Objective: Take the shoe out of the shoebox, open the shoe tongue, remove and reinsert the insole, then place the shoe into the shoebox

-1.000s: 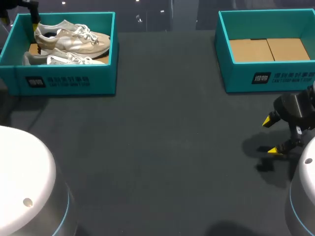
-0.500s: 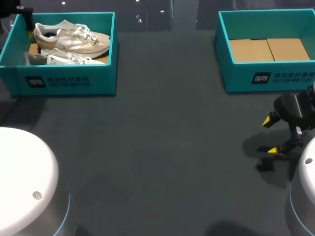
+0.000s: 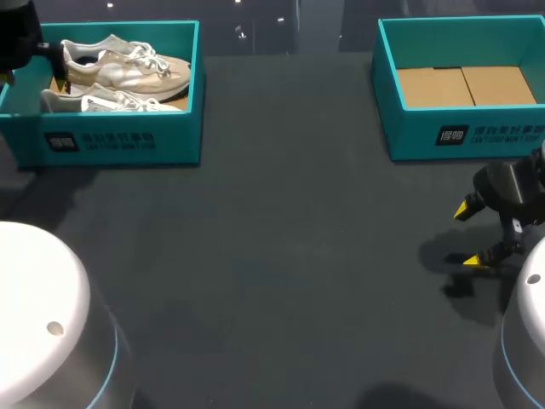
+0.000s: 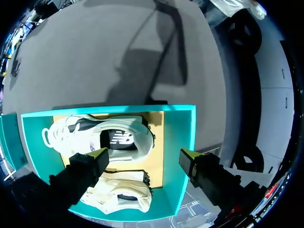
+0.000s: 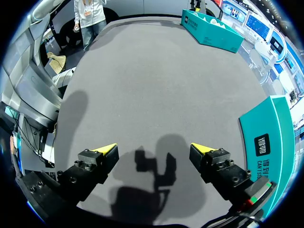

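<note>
At the table's (image 3: 281,256) far left corner, the left box (image 3: 111,141) holds both shoes. The far shoe (image 3: 128,66) lies along the back wall. The near shoe (image 3: 111,102) lies in front of it, its lower edge hidden behind the box's front wall.

From above, the left gripper (image 3: 47,64) is a dark bulk over the box's left end, cut off at the corner, and its fingers are hard to make out. Its own wrist view settles the matter: the left gripper (image 4: 142,156) hangs above the box with its fingers spread wide and holds nothing. One tip is over the near shoe, the other over the box's end wall (image 4: 183,142). The near shoe (image 4: 118,197) shows partly behind one finger.

Over at the right, the right box (image 3: 460,136) shows only a bare cardboard floor. Near its front, the right gripper (image 3: 470,234) hangs low over the table, wide apart and holding nothing, with the arm behind it cut off at the edge. In its wrist view the right gripper (image 5: 154,148) has only grey table and its own shadow between the tips.
</note>
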